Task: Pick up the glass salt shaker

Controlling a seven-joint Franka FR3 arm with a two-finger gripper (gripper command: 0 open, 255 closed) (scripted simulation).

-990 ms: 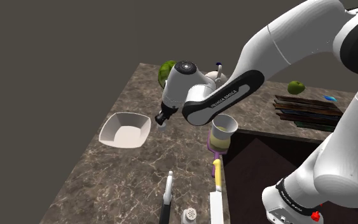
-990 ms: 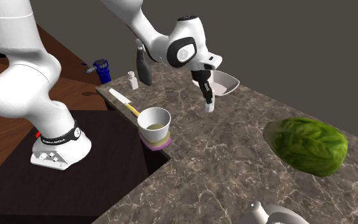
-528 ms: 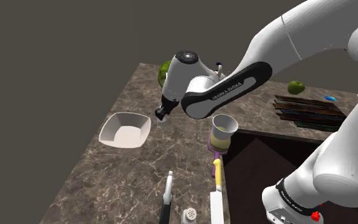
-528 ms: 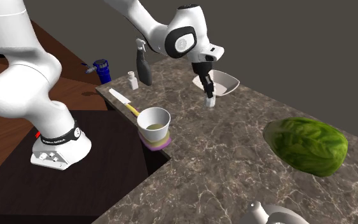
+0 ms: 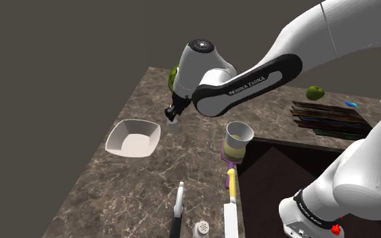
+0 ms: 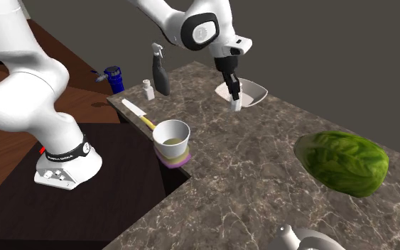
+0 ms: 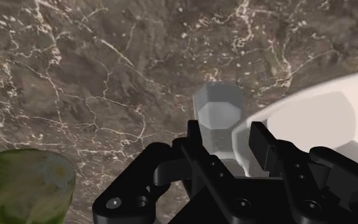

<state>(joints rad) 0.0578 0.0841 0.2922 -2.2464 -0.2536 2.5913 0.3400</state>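
- Clasping a pale shaker [image 7: 215, 113], the gripper [image 6: 234, 98] hangs over the marbled counter [image 5: 107, 182] — jaws clenched on its sides.
- Shaker held above the counter, just beside the white bowl [image 5: 133, 138].
- Lettuce [image 6: 342, 162] well apart; cup [image 6: 172, 135] at the counter's edge.
- Second shaker [image 6: 147, 89] stands beside a spray bottle [image 6: 159, 74].

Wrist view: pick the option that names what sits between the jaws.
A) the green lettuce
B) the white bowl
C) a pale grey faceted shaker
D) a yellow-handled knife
C: the pale grey faceted shaker is clasped between the black jaws, while the white bowl lies beside it and the green lettuce lies off to the other side.
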